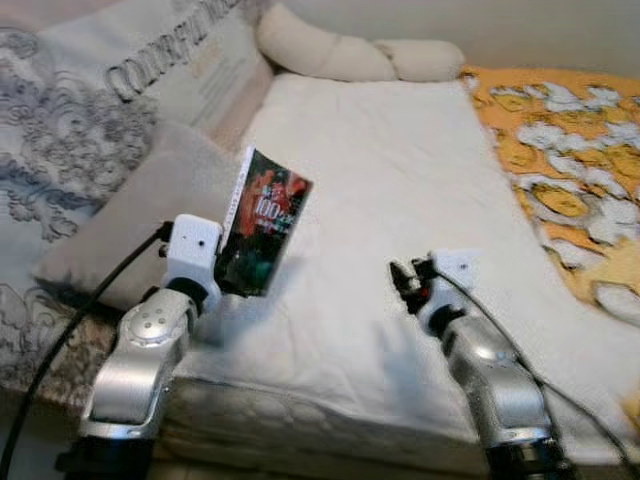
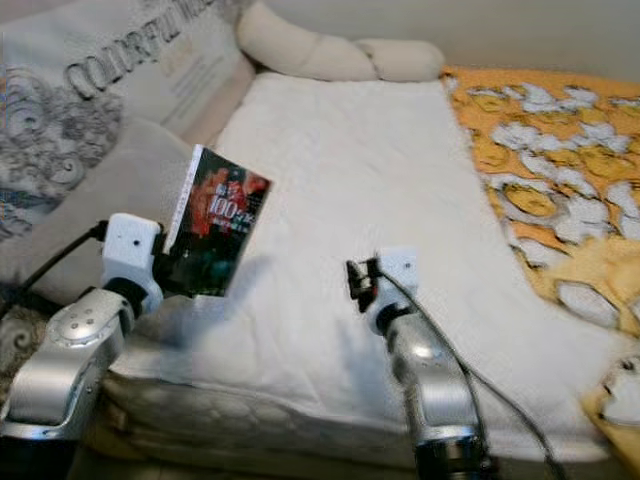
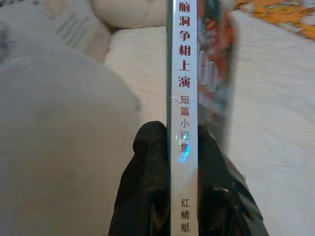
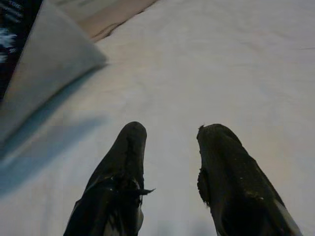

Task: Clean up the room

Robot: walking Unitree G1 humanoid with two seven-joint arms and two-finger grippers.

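Observation:
A paperback book (image 1: 264, 222) with a dark red-and-black cover and a white spine (image 3: 186, 98) printed with Chinese characters stands upright above the bed's left side. My left gripper (image 3: 183, 147) is shut on its lower end, one black finger (image 3: 147, 167) pressed to each side of the spine. My right gripper (image 4: 170, 147) hovers open just above the white sheet (image 1: 400, 190) in the bed's near middle, with nothing between its fingers (image 4: 123, 162); its wrist (image 1: 440, 280) shows there too.
A beige pillow (image 1: 130, 215) lies just left of the book, with grey patterned bedding (image 1: 60, 130) behind it. Cream cushions (image 1: 350, 50) sit at the bed's head. An orange-and-white cartoon-patterned blanket (image 1: 570, 150) covers the right side. The mattress edge (image 1: 300, 420) runs close below.

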